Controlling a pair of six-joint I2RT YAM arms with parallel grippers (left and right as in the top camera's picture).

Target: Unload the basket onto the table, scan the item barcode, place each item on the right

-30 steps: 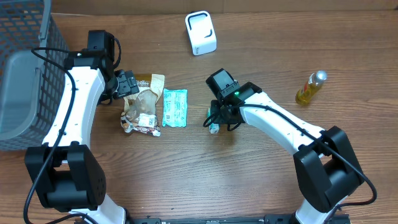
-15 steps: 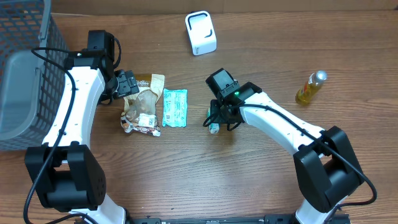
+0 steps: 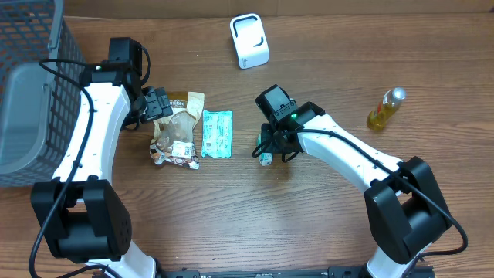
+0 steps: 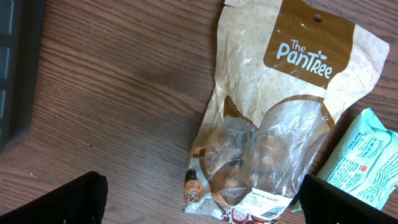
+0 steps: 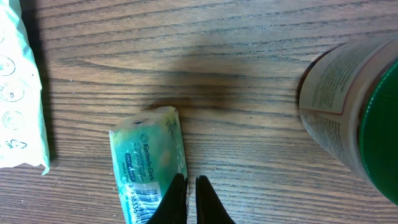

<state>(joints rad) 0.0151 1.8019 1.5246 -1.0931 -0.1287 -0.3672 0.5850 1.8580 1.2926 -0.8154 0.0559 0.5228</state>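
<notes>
Wood table [image 3: 231, 224] carries everything. Far to the left of my right pincer [image 5: 186, 186] stands the basket [image 3: 31, 46]. Nearer on that side lie the bag [image 3: 176, 127], with my left pincer [image 4: 205, 199] spread wide above it, and the wipes [image 3: 217, 133]. Beyond my right pincer sits the scanner [image 3: 249, 41], well to its right the bottle [image 3: 385, 108], and close at its right a jar [image 5: 354, 106]. The pack [image 5: 146, 162], barcode up, lies just left of my right tips, which are pressed together at its edge. Whether they pinch any wrapper I cannot tell. I judge the pack light, soft and slick-filmed, so I would grip across its narrow width, clear of the barcode.
</notes>
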